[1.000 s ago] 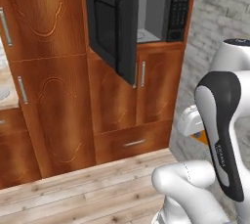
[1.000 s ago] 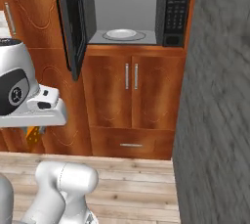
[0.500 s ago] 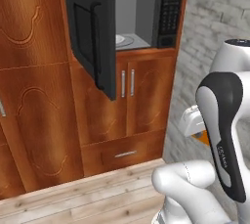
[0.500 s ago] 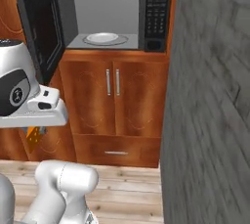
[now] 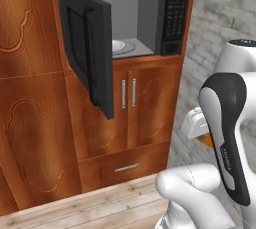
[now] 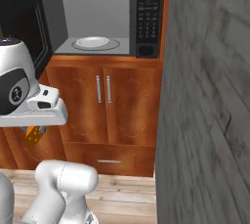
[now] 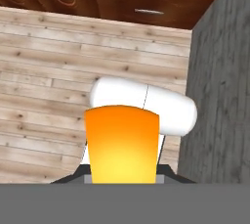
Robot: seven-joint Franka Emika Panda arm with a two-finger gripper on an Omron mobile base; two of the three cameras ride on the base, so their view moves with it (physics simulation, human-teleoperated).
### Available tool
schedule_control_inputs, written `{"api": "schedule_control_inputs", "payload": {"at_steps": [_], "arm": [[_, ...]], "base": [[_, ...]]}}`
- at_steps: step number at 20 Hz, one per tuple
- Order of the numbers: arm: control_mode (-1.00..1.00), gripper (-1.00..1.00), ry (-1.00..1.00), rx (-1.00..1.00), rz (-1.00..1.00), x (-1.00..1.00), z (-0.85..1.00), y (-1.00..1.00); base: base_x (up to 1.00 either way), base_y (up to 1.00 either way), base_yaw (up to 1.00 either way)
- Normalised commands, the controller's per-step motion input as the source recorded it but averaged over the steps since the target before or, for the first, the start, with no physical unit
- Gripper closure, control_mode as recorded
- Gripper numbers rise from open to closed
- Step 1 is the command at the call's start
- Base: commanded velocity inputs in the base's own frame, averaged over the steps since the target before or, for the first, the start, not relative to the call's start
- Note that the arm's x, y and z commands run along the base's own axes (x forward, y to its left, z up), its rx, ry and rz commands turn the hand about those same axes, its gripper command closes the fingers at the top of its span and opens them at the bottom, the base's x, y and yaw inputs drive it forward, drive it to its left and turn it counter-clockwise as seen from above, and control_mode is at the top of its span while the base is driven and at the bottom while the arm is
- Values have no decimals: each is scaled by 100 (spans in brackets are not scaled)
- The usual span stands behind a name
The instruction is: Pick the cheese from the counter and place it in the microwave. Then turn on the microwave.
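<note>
Now the base has rolled closer, so the microwave (image 6: 97, 20) sits larger ahead, door (image 5: 90, 53) swung open, glass plate (image 6: 93, 42) bare. My fingers are clamped partway shut on the cheese (image 7: 122, 145), orange block low beside me; placing it inside comes next.

The microwave (image 6: 97, 20) display's digits are too blurred to read.

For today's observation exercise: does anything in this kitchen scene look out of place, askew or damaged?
Nothing looks damaged or spilled. The microwave door hangs wide open, with a white plate sitting level inside. The cheese is off the counter, clamped in the gripper above the wooden floor.
</note>
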Motion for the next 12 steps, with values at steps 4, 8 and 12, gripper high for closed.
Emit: {"api": "schedule_control_inputs", "payload": {"at_steps": [4,8,12], "arm": [[100,100,0,0,0,0,0,0],[100,100,0,0,0,0,0,0],[100,100,0,0,0,0,0,0]], "base": [[43,-31,0],[54,-10,0],[62,-10,0]]}}
